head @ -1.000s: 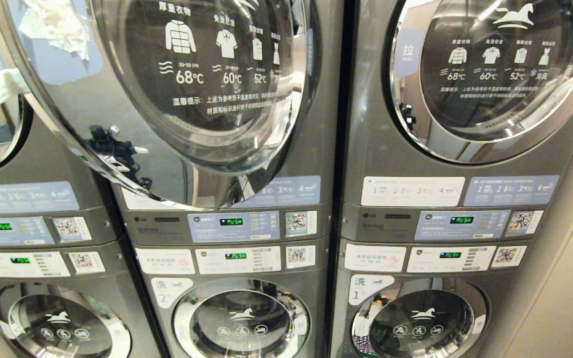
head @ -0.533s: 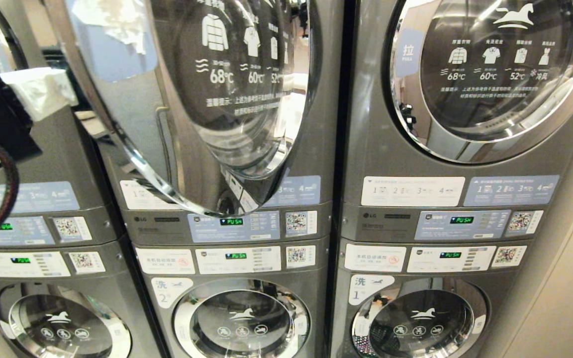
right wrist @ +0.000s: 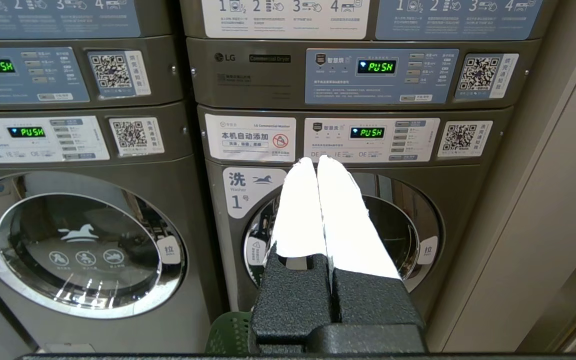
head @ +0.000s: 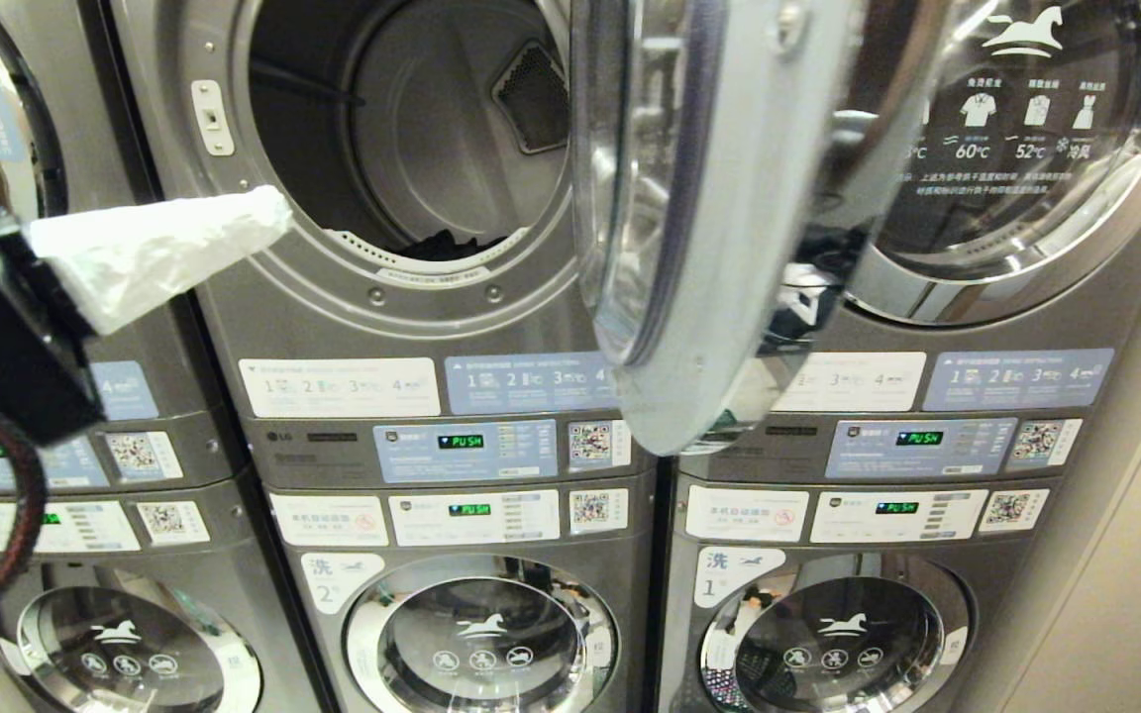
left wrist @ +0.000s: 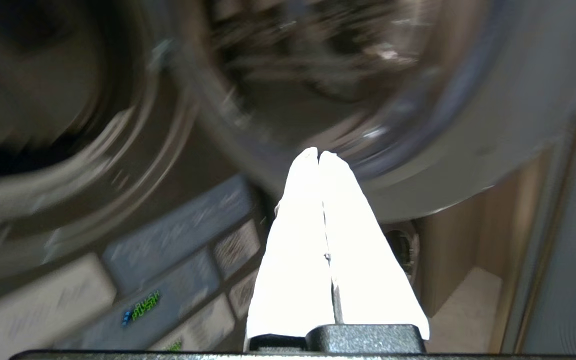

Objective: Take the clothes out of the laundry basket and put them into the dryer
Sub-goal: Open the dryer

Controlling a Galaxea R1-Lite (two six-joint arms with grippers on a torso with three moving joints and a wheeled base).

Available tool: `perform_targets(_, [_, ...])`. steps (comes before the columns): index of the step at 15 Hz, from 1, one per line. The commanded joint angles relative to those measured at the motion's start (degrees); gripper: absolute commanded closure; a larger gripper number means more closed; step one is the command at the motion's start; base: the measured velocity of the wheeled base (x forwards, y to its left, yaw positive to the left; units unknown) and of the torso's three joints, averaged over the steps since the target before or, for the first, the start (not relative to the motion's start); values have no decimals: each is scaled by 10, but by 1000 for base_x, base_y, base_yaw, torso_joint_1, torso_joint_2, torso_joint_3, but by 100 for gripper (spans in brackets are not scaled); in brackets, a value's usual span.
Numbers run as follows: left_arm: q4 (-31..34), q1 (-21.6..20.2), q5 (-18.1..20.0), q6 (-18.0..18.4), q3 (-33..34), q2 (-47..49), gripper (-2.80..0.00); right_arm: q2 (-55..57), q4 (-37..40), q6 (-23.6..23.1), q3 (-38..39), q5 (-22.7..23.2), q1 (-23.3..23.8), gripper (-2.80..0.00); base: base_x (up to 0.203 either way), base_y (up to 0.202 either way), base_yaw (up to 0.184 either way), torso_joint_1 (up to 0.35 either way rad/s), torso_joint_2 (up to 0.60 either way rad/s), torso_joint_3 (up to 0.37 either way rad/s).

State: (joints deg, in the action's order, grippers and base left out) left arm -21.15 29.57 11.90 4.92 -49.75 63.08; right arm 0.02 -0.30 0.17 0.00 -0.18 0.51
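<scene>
A laundromat wall of stacked grey machines fills the view, dryers above and washers below, each with lit green displays.

The middle dryer [head: 402, 188] stands open, its drum mostly bare apart from a dark bundle [head: 447, 246] lying at the near lip of the opening, probably clothing, though too little shows to be sure. Its door [head: 689, 228] hangs wide to the right, covering part of the neighbouring dryer [head: 1026, 149]. The laundry basket [right wrist: 228, 332] shows only as a green rim low in the right wrist view, in front of the right-hand washer [right wrist: 343, 225], so most of the clothes to be loaded are out of sight.

The left gripper [head: 268, 210] sits just left of the drum mouth, its white-wrapped fingers pressed together with nothing between them. The right gripper [right wrist: 318, 161] hangs low before the washer, fingers likewise closed and empty.

Risks, as I judge them: the door is free on its hinge and could drift back toward the opening, blocking or striking an arm carrying clothes. The left arm, reaching down for the basket from beside the drum rim, could clip the rim or the control panel [head: 466, 451]. A garment dropped short could catch on the lip and slide out.
</scene>
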Motion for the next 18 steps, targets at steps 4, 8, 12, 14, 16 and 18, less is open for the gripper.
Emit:
perform_targets(4, [55, -81, -88, -149, 175, -178, 0, 0, 0, 0, 0, 0, 0, 0, 0, 0, 0, 0, 0, 0])
perform_targets(8, [168, -91, -108, -167, 321, -356, 0, 0, 0, 0, 0, 0, -1, 0, 0, 0, 0, 0, 0, 0])
perform_targets(12, [330, -151, -159, -172, 326, -408, 0, 0, 0, -3, 0, 0, 0, 0, 0, 0, 0, 0, 0, 0])
perform_targets(14, [335, -210, -185, -171, 346, -424, 0, 0, 0, -3, 0, 0, 0, 0, 0, 0, 0, 0, 0, 0])
perform_targets(16, [327, -234, -228, -166, 404, -464, 0, 0, 0, -3, 0, 0, 0, 0, 0, 0, 0, 0, 0, 0])
perform_targets(18, [237, -240, -253, -159, 458, -467, 0, 0, 0, -3, -1, 0, 0, 0, 0, 0, 0, 0, 0, 0])
